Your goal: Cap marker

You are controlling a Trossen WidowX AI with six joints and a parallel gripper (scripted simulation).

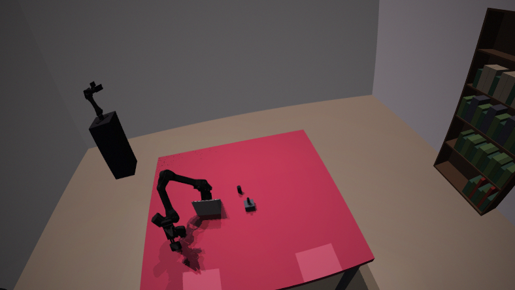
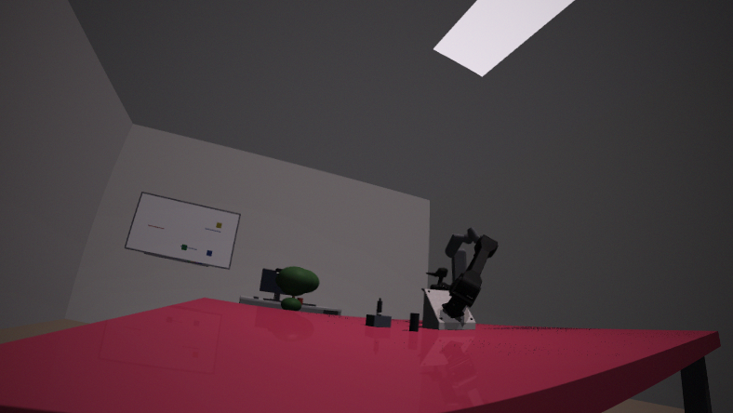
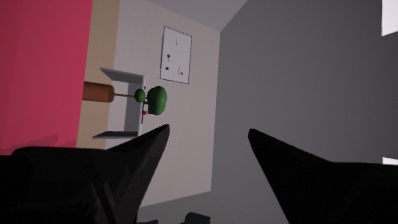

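Note:
A dark marker (image 1: 248, 200) (image 2: 379, 306) stands upright in the grey holder block (image 1: 249, 208) (image 2: 378, 321). The black cap (image 1: 239, 189) (image 2: 414, 322) stands upright on the table, apart from the block and on the robot's side of it in the exterior view. My gripper (image 3: 209, 130) is open, with nothing between its fingertips in the wrist view. It is well away from both marker and cap, which are outside the wrist view. In the top and exterior views its fingers are too small and dark to make out clearly.
The black arm (image 1: 182, 177) (image 2: 479, 262) stands on a grey wedge-shaped base (image 1: 208, 208) (image 2: 433, 313) on the red table (image 1: 288, 172) (image 2: 231, 359) (image 3: 40, 70). A potted plant (image 3: 157, 100) and a wall whiteboard (image 3: 176, 50) show beyond the table.

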